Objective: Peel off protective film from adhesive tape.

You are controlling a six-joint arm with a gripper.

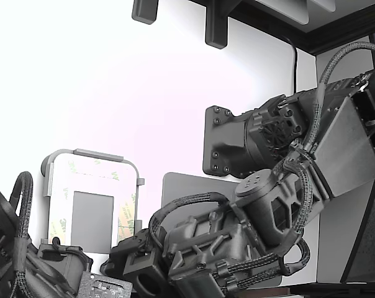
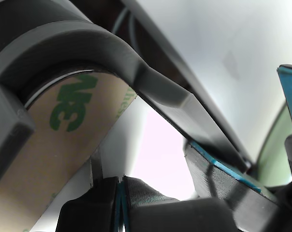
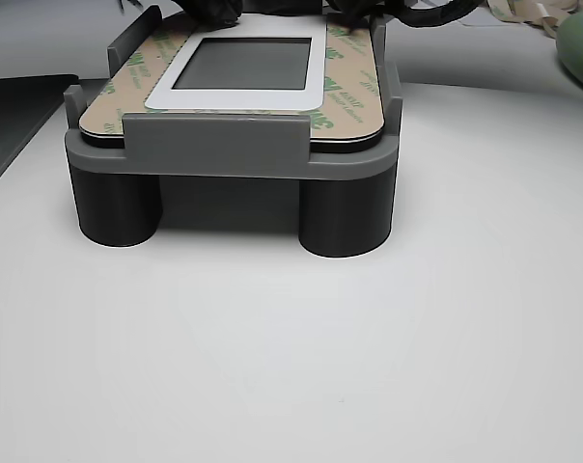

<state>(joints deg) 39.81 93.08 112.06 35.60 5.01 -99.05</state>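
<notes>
The protective film [image 2: 64, 145] is a tan liner with green 3M print, and it fills the close wrist view under a rounded corner of the grey fixture [image 2: 88, 43]. It borders the white plate [image 3: 243, 99] on the fixture [image 3: 214, 145], along the side [image 3: 354, 92] and in the exterior view [image 1: 126, 217]. The adhesive tape lies under the liner and is hidden. My gripper [image 2: 121, 195] sits at the fixture's corner [image 1: 135, 251]. Its dark fingers [image 2: 151, 205] meet along a thin teal seam. Whether film is pinched there does not show.
A second arm [image 1: 13, 248] stands at the exterior view's lower left. Another dark, blue-edged finger [image 2: 218, 176] shows beside mine. A grey mat [image 1: 181, 192] lies beside the fixture. Pale strips [image 3: 523, 12] and a green object [image 3: 581, 43] lie at the back right.
</notes>
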